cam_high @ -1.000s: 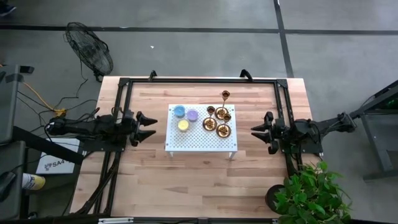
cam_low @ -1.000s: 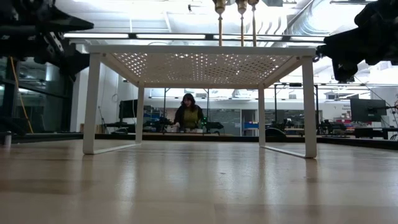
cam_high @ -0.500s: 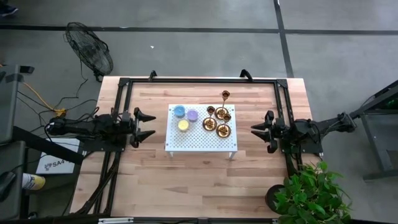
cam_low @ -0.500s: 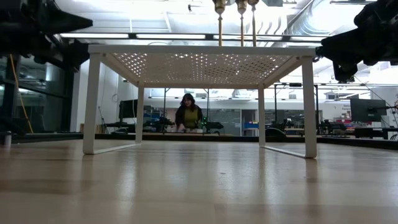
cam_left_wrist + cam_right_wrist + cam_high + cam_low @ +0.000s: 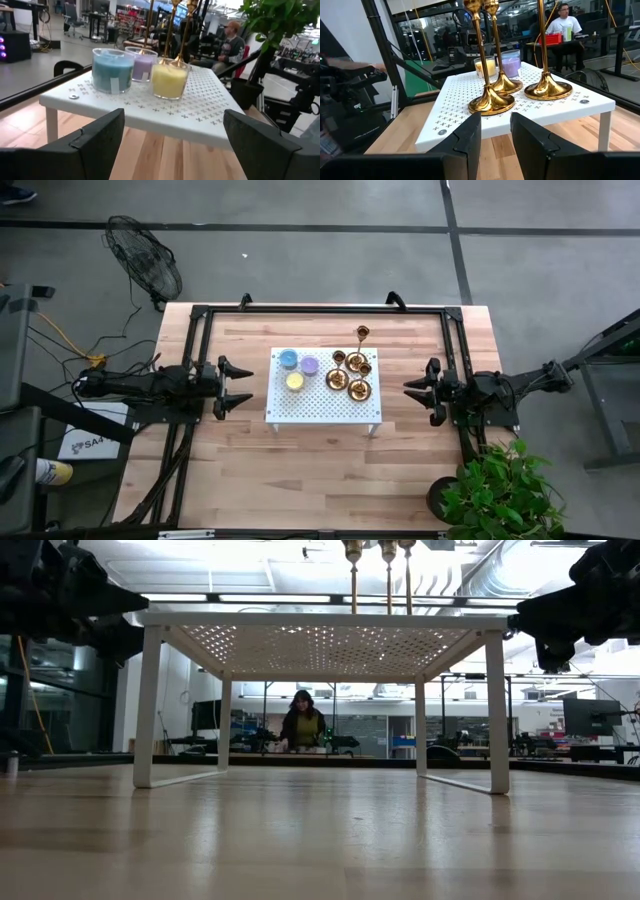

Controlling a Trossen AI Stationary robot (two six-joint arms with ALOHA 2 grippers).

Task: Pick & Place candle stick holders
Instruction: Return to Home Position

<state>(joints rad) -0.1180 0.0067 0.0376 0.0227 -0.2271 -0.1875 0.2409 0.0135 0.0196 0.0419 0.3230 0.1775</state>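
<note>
Wooden table (image 5: 300,470) seen from above, with a white perforated shelf (image 5: 320,408) at frame centre. Three gold candle stick holders (image 5: 359,389) stand upright on the shelf's right half, bunched close; cannot tell whether the bases touch. On the shelf's left half: blue candle (image 5: 288,359), purple candle (image 5: 310,364) and yellow candle (image 5: 295,381), in glass jars, clustered together. Left gripper (image 5: 247,383) hovers left of the shelf, clear of it, fingers spread wide, nothing held. Right gripper (image 5: 407,388) hangs right of the shelf, also clear, fingers drawn nearly together with a narrow gap, nothing between them. Floor fan (image 5: 145,258) at upper left of frame; potted plant (image 5: 495,492) at lower right. Low view: a person (image 5: 303,726) in the room far behind the table.
</note>
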